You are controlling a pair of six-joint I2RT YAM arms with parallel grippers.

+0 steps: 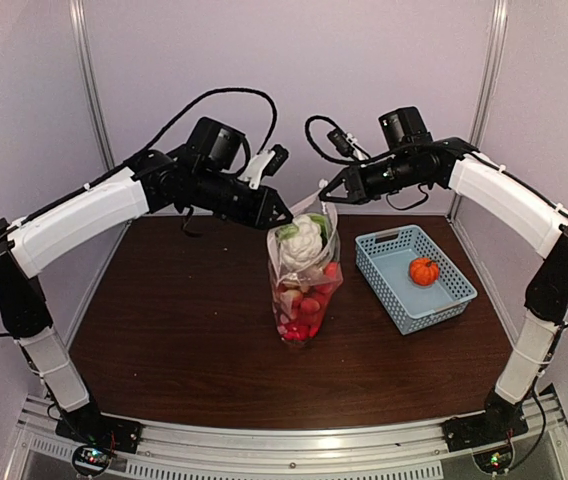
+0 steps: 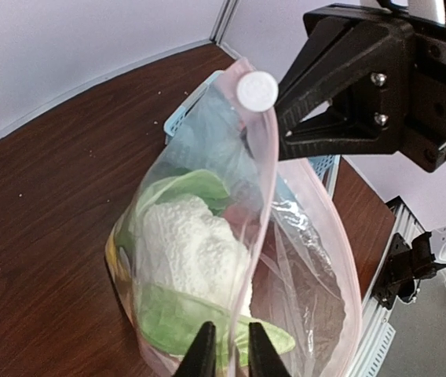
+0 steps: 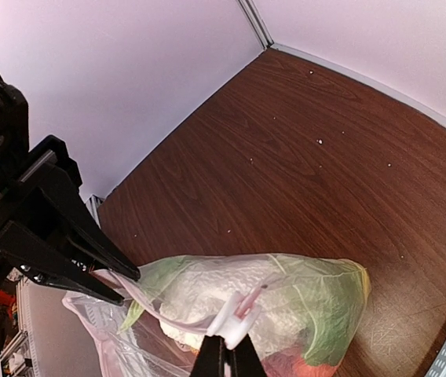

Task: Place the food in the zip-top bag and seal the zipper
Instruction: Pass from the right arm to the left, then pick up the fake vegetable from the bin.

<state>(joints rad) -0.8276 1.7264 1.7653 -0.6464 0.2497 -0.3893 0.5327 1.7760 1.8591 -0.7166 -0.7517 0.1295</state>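
The zip-top bag [image 1: 304, 285] stands upright mid-table, packed with food: a pale cauliflower [image 1: 302, 240] with green leaves on top and red fruits [image 1: 306, 306] below. My right gripper [image 1: 324, 192] is shut on the white slider [image 3: 235, 318] at the far end of the pink zipper [image 2: 266, 204]. The left gripper [image 2: 230, 353] straddles the near end of the mouth edge. Its fingers stand a narrow gap apart, and the strip runs between them. The mouth gapes open between the two grippers. An orange pumpkin [image 1: 424, 270] lies in the basket.
A light-blue mesh basket [image 1: 434, 310] sits to the right of the bag, angled toward the table's right edge. White walls and metal posts enclose the back and sides. Both arms reach in over the back half of the table.
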